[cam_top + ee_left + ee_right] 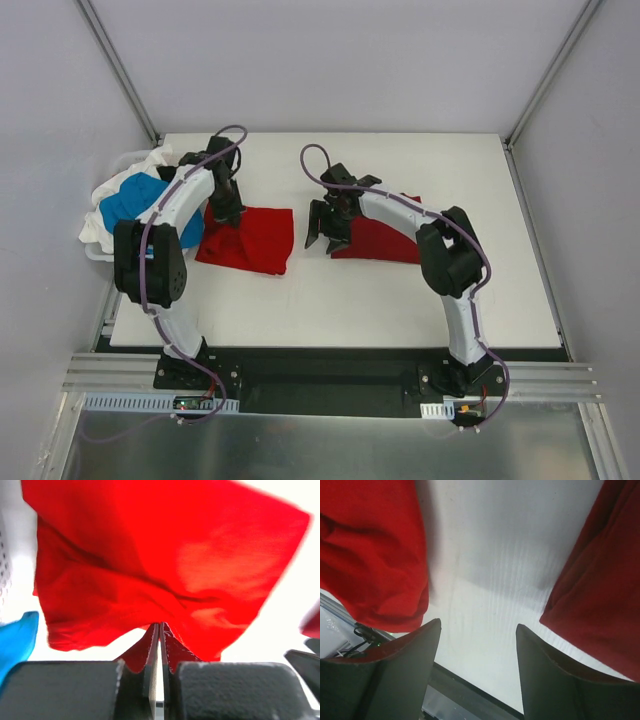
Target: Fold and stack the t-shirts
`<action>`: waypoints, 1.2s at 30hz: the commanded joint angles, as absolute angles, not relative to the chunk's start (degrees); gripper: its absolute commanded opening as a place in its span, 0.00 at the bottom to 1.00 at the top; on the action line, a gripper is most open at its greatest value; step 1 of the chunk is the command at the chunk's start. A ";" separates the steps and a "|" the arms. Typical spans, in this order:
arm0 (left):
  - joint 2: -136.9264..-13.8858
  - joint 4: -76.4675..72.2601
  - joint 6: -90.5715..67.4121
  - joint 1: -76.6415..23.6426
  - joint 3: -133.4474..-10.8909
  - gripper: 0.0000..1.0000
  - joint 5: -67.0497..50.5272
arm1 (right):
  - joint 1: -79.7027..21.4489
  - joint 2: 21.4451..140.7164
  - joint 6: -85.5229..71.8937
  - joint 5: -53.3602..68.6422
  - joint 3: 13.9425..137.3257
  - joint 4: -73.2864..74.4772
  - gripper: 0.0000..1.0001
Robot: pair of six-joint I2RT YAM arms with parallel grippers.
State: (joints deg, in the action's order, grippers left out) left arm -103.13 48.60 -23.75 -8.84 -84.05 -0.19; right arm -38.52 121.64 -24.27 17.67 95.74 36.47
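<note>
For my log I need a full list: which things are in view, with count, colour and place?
Left red t-shirt: one, red, table's left half.
Right red t-shirt: one, red, under the right arm.
Blue t-shirt: one, blue, pile at left table edge.
White cloth: count unclear, white, same pile.
Table: one, white, under everything.
Left end effector: one, black, shut on left red t-shirt.
Right end effector: one, black, open, between the red t-shirts.

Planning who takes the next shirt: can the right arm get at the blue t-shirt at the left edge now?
Probably not. The blue t-shirt lies far left, and the left arm, with the left gripper shut on a red t-shirt, stands between it and the open right gripper.
</note>
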 commanded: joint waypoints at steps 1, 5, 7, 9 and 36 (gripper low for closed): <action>-96.77 53.51 -25.93 -10.28 -88.68 0.00 -2.55 | -39.02 117.25 -22.68 16.52 96.59 38.58 0.65; -93.61 54.23 -25.75 -10.55 -84.48 0.00 -2.29 | -39.02 118.12 -22.33 16.52 97.73 39.11 0.65; -92.38 54.32 -25.49 -10.55 -82.63 0.00 -1.94 | -39.11 118.74 -22.41 16.52 98.52 39.20 0.65; -91.41 54.32 -25.49 -10.55 -80.43 0.00 -1.76 | -39.02 119.09 -22.59 16.79 99.40 39.20 0.65; -84.46 50.99 -26.98 -10.55 -78.84 0.27 -2.54 | -39.20 119.97 -21.62 16.70 101.86 41.22 0.61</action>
State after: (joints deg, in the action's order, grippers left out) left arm -82.89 55.31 -25.21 -10.46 -75.92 -3.84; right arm -38.68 120.40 -22.79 16.95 97.86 39.35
